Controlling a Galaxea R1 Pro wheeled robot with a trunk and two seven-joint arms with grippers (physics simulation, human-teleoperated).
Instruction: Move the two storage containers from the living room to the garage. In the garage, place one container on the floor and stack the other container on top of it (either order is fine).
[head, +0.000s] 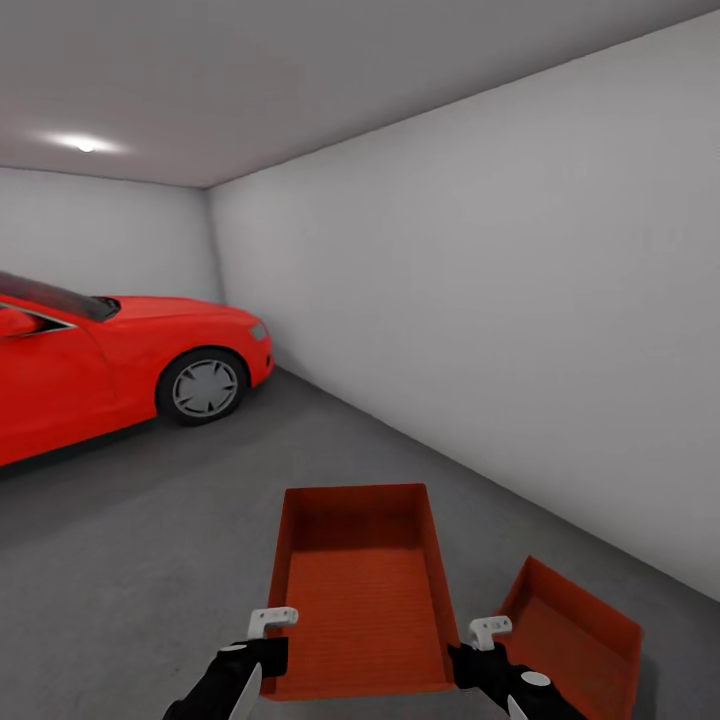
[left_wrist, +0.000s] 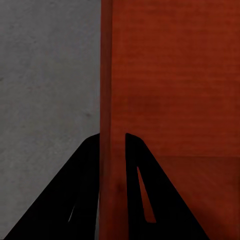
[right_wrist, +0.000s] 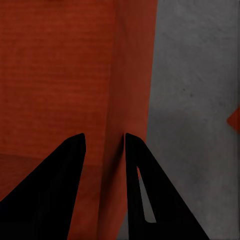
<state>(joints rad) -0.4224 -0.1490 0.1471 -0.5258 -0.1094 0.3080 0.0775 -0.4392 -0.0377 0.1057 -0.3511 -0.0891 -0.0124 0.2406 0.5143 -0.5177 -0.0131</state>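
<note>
Both arms on one orange-red box (head: 365, 590), held up in front of the robot over the garage floor (head: 150, 560), open side up, roughly level.

L gripper (head: 268, 640) is clamped on the box's left wall near the near corner. In the left wrist view the two black fingers (left_wrist: 82, 200) straddle that thin wall (left_wrist: 106, 100), one finger outside over concrete, the other inside the box. Closed on the wall, contact looks solid.

R gripper (head: 478, 650) is at the right wall near the near corner. In the right wrist view both fingers (right_wrist: 55, 195) sit on the inner side of the wall (right_wrist: 134, 75), one finger over the box's ribbed bottom, the other one by the wall.

2nd box (head: 570, 635) is on the floor to the robot's right, just beside the held one, near the pale wall (head: 520, 300). It looks turned at an angle to the held one; it's lying flat. A sliver of it shows at the edge of the right wrist view (right_wrist: 234, 119).

Red car (head: 110, 365) parked further back on the left, well apart from both boxes. Ceiling light (head: 85, 145) on.
</note>
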